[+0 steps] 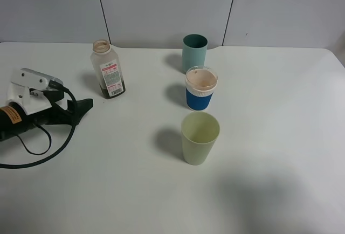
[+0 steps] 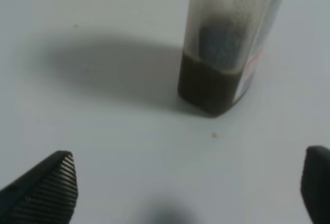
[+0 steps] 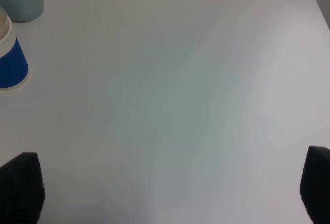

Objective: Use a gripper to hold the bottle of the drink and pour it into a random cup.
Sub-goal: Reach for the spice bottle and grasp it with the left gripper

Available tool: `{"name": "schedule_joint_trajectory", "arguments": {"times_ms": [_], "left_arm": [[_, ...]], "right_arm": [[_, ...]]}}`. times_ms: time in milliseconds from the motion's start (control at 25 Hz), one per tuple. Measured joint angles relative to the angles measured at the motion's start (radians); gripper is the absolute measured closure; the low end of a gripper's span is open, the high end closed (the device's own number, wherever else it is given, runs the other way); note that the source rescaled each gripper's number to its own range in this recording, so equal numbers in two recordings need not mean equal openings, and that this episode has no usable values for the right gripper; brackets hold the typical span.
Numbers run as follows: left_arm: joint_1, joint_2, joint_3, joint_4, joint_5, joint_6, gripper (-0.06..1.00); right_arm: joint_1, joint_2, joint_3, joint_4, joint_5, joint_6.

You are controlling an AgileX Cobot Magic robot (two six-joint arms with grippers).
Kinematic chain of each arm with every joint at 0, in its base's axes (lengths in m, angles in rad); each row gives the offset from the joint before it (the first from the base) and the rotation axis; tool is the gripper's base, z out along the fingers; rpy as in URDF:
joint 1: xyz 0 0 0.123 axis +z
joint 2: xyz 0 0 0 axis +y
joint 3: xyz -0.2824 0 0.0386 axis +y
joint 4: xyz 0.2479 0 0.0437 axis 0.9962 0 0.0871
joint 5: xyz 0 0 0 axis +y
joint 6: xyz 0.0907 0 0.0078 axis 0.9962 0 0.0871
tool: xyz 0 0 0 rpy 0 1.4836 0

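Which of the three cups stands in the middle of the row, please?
The blue-and-white paper cup; the teal cup stands behind it, the pale green cup in front.

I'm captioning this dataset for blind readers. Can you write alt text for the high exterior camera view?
A small bottle holding a little dark liquid stands upright on a white table. The left gripper sits just short of the bottle, not touching it. To the right of the bottle, three cups stand in a line from far to near: teal cup, blue-and-white paper cup, pale green cup.
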Motion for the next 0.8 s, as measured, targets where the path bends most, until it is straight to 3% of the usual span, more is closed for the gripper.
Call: {"name": "schedule_joint_trajectory", "arguments": {"times_ms": [440, 800], "left_arm": [[0.000, 0.012, -0.079, 0.022, -0.006, -0.003, -0.03], [0.000, 0.083, -0.166, 0.097, -0.006, -0.039, -0.03]], "right_arm": [[0.000, 0.000, 0.000, 0.000, 0.000, 0.000], [0.000, 0.000, 0.000, 0.000, 0.000, 0.000]]}}
